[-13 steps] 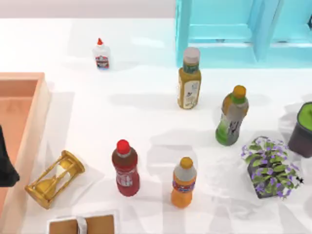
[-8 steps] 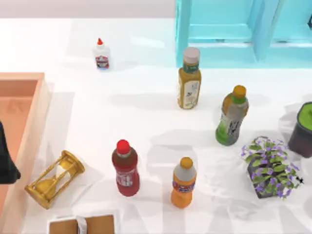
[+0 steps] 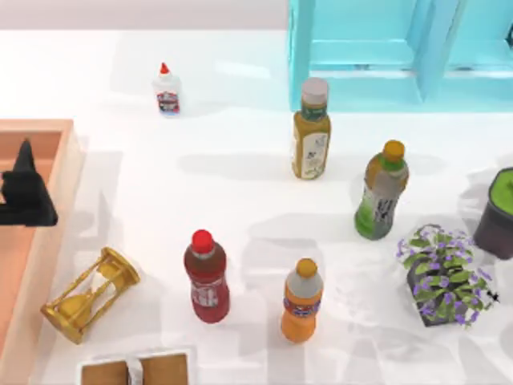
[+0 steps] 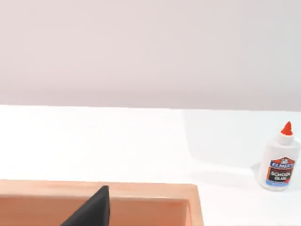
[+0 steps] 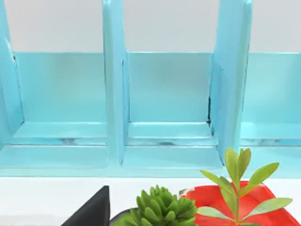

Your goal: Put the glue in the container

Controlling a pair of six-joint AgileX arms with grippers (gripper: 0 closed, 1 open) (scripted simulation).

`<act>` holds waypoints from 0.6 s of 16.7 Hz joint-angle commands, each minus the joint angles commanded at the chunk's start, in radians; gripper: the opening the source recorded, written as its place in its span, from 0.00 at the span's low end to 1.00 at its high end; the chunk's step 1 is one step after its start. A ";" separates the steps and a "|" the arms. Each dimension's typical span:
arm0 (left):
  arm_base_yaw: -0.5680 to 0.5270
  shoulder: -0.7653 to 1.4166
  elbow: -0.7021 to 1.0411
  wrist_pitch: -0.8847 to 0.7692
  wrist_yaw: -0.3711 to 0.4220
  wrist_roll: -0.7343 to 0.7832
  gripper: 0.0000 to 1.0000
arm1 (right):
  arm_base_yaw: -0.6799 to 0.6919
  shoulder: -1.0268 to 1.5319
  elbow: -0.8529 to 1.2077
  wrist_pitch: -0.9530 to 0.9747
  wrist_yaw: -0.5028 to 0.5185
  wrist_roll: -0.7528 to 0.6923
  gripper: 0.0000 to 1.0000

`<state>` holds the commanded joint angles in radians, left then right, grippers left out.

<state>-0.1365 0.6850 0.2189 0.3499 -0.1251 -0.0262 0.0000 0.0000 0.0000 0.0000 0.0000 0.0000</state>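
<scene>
A: Biggest things first. What is on the table (image 3: 240, 152)?

B: The turquoise cabinet (image 3: 361, 48) stands at the far right, and the compartments the right wrist view faces look bare. The container (image 3: 70, 160) lies along the left edge, with nothing resting on the part of its floor that I can see.

A: So what has just changed?

B: The left gripper (image 3: 26, 192) has travelled from the near-left edge toward the far side, and it now hangs over the container's far end. Nothing else has moved.

A: Is the claw open or closed?

B: I cannot tell for either arm. It carries nothing, though, because the glue (image 3: 167, 90) still stands upright at the far left of the table, well apart from the gripper and beyond the container's far wall.

A: What does that mean for the task?

B: I judge the reach has only begun. The arm is heading for the glue, and the left wrist view already shows the bottle past the container's corner. The grasp and the drop-in are not yet done.

A: And the right gripper (image 5: 94, 212)?

B: It is parked at the right, facing the cabinet
</scene>
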 joint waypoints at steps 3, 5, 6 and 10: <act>-0.065 0.365 0.128 0.184 -0.052 -0.010 1.00 | 0.000 0.000 0.000 0.000 0.000 0.000 1.00; -0.114 0.616 0.223 0.315 -0.086 -0.017 1.00 | 0.000 0.000 0.000 0.000 0.000 0.000 1.00; -0.138 0.739 0.271 0.380 -0.102 -0.020 1.00 | 0.000 0.000 0.000 0.000 0.000 0.000 1.00; -0.227 1.180 0.451 0.623 -0.164 -0.035 1.00 | 0.000 0.000 0.000 0.000 0.000 0.000 1.00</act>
<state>-0.3632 1.8652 0.6702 0.9733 -0.2893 -0.0609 0.0000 0.0000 0.0000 0.0000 0.0000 0.0000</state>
